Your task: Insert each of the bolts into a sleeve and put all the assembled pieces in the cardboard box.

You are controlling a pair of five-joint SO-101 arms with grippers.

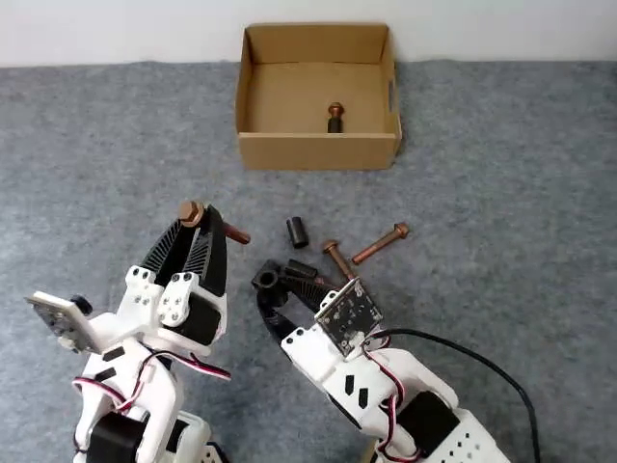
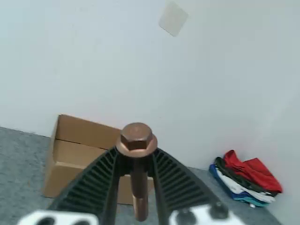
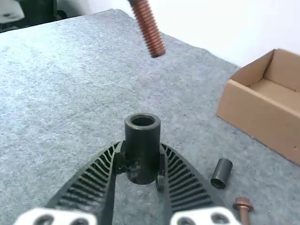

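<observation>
1. Left gripper clamps a bolt.
2. Right gripper pinches an upright sleeve, near that bolt's tip.
3. One assembled piece lies in the cardboard box; loose sleeve, two spare bolts on the carpet.

Count: bolt x4, one of them already sleeved; loose sleeve x2 certain, a third likely; cardboard box x1.
</observation>
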